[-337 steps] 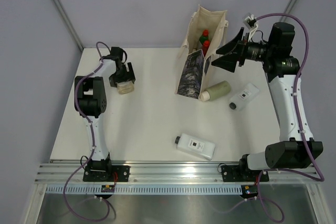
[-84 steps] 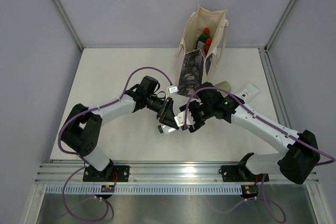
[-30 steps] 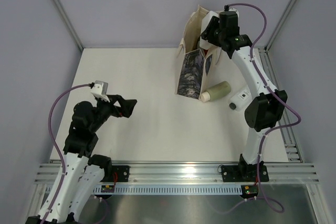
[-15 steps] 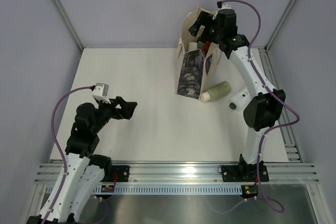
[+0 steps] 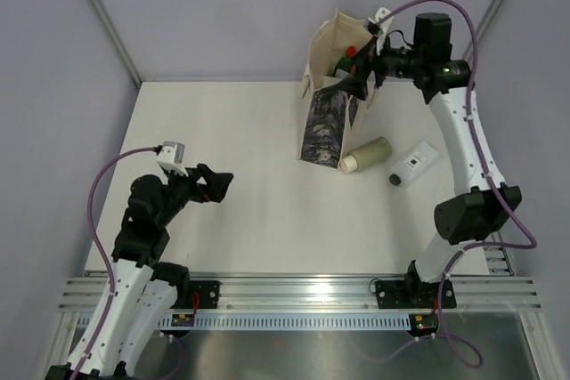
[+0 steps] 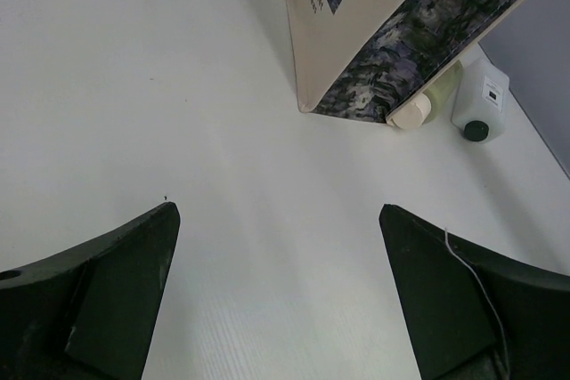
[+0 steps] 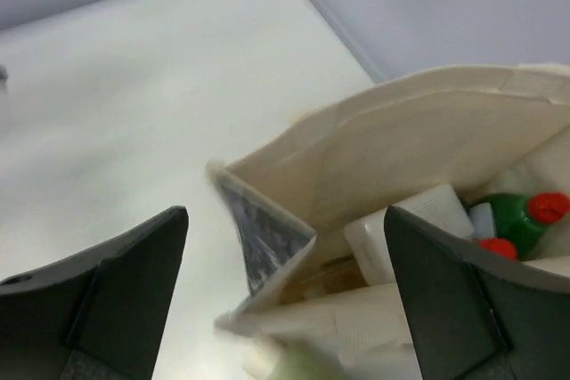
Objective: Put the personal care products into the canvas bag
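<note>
The cream canvas bag (image 5: pixel 324 49) stands at the back of the table, its dark picture panel (image 5: pixel 326 124) facing front. In the right wrist view the bag (image 7: pixel 419 144) holds a flat white bottle (image 7: pixel 405 230), a dark green red-capped bottle (image 7: pixel 515 217) and another red cap (image 7: pixel 495 246). My right gripper (image 5: pixel 363 67) is open and empty at the bag's right rim, also seen in its wrist view (image 7: pixel 285 215). A pale green cylinder (image 5: pixel 365 154) and a flat white bottle (image 5: pixel 412 164) lie to the right of the bag. My left gripper (image 5: pixel 214 186) is open and empty over bare table (image 6: pixel 278 215).
Aluminium rails (image 5: pixel 294 289) run along the near edge. Grey walls with slanted frame posts (image 5: pixel 102 15) close in the table on the left, back and right. The bag (image 6: pixel 383 24), cylinder (image 6: pixel 417 109) and white bottle (image 6: pixel 481 100) lie far ahead in the left wrist view.
My right arm carried a flat white bottle over the bag, let it go inside, then drew back to the right with open jaws. The left arm drew back earlier and now holds still.
</note>
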Motion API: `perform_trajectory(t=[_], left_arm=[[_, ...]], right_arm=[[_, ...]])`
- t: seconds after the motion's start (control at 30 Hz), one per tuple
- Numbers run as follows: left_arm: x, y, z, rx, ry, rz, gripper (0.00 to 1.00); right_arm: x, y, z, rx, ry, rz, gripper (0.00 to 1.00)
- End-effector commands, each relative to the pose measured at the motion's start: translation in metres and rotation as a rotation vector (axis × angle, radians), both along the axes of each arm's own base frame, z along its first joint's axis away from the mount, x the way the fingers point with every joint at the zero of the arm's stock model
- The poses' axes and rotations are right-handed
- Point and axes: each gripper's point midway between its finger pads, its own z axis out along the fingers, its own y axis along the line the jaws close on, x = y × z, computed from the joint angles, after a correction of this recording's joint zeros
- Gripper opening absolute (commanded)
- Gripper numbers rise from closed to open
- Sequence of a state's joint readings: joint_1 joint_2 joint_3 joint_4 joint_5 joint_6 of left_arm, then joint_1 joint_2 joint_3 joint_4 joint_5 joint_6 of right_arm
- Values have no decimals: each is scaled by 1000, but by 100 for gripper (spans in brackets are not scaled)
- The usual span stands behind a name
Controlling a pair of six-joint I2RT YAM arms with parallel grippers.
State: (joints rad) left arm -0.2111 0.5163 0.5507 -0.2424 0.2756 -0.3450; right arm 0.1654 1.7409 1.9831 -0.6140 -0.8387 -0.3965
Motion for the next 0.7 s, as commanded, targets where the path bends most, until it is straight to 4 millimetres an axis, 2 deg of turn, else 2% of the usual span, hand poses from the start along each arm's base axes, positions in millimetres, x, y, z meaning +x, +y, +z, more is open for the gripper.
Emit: perform_trajectory(t=[0.0,0.03,0.07,0.13,0.17,0.23,0.27,0.3,0.33,0.53,0.67], left_arm=[[4,0,3,-2,-46,5,99],[6,0,5,-5,-55,5,99],[6,-1,4,-5,-55,2,99],[9,-2,3,-1,-57,-5,99],[10,-3,4,-1,-60,-9,99],[12,-5,3,2,-57,-22,99],[14,-6,3,3,-58,-26,99],[16,-8,4,1,-57,-33,99],[17,-9,3,1,-54,-38,99],[18,-12,4,0,-49,-51,99],[17,-10,2,-6,-49,-41,99]], right_arm=[[-99,-15,-18,-228,-415,517,100],[-108,-21,-32,-287,-418,550,99],[-129,-37,-65,-383,-305,595,97],[-141,-50,-85,-479,-293,657,94],[-147,-60,-110,-536,-236,677,93],[-154,-69,-123,-598,-256,707,93],[-154,-74,-141,-631,-237,714,93],[-148,-79,-154,-665,-223,689,93],[-148,-79,-155,-661,-209,683,93],[-107,-102,-214,-843,-160,607,94],[-89,-107,-248,-945,-151,608,94]])
